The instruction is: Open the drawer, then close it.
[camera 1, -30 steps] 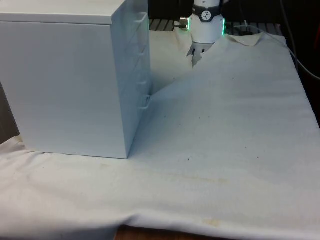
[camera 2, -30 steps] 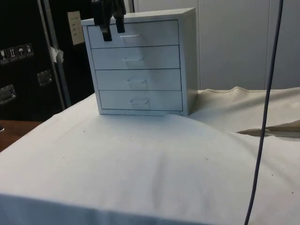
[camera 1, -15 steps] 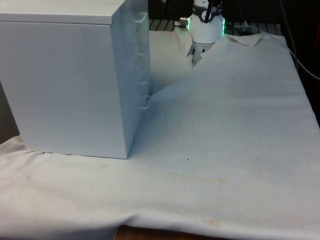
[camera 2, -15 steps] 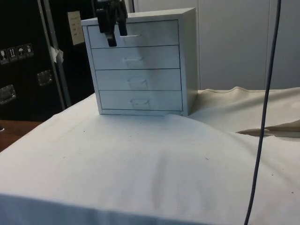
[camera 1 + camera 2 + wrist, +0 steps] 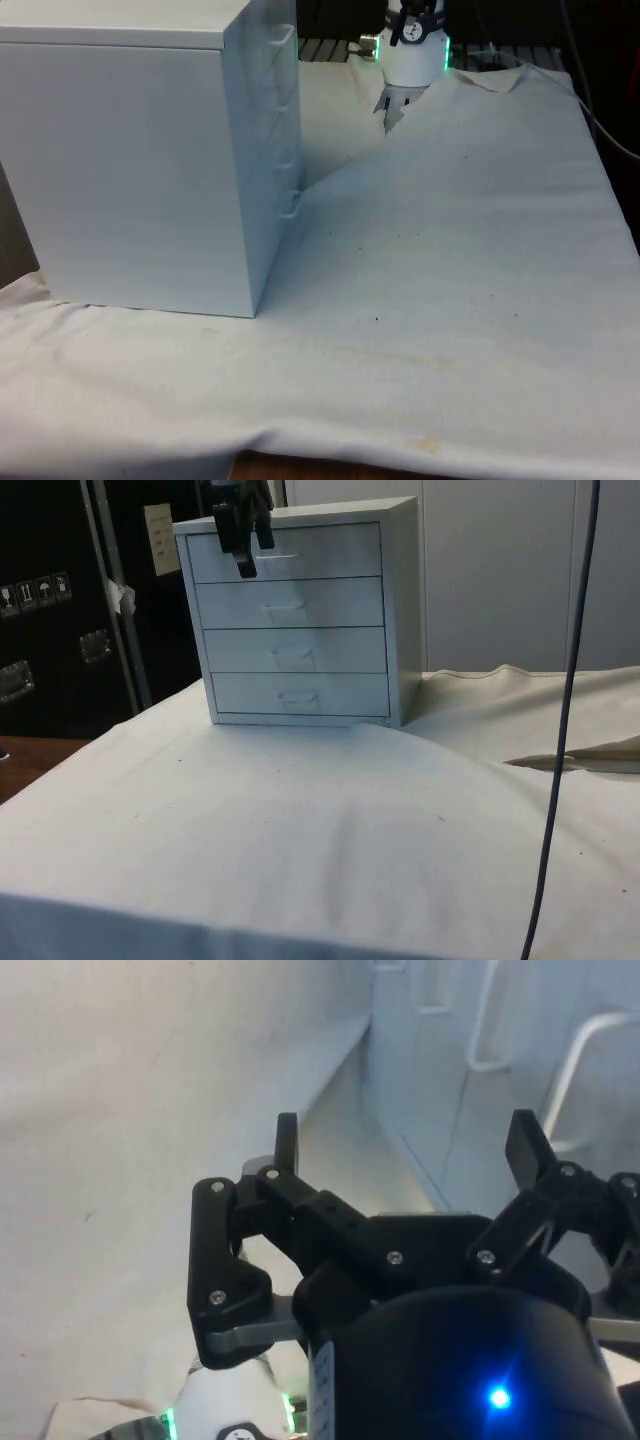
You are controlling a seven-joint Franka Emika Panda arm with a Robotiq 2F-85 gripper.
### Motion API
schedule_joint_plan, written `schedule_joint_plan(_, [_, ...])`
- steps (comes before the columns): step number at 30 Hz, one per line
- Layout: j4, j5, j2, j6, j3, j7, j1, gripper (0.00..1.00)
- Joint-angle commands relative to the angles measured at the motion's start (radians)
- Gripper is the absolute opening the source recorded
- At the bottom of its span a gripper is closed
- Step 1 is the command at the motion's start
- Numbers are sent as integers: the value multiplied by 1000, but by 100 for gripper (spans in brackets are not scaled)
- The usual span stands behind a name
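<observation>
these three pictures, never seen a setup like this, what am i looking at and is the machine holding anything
It is one robot arm working at a table under a white cloth. One camera looks across the table, one from its side, and one sits on the arm's wrist. On the cloth stands a white chest of drawers with four drawers, all shut. In the side view the black end effector hangs in front of the top drawer, by its handle. The wrist view shows its two fingers spread apart, holding nothing.
</observation>
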Motion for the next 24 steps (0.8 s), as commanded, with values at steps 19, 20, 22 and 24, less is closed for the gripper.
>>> schedule_joint_plan(19, [-41,-127,1,48,5,103,5,100])
schedule_joint_plan(20, [-45,-145,2,65,3,119,9,100])
schedule_joint_plan(22, [-48,-159,5,69,3,130,8,100])
schedule_joint_plan(24, [-50,-173,7,74,3,140,7,100])
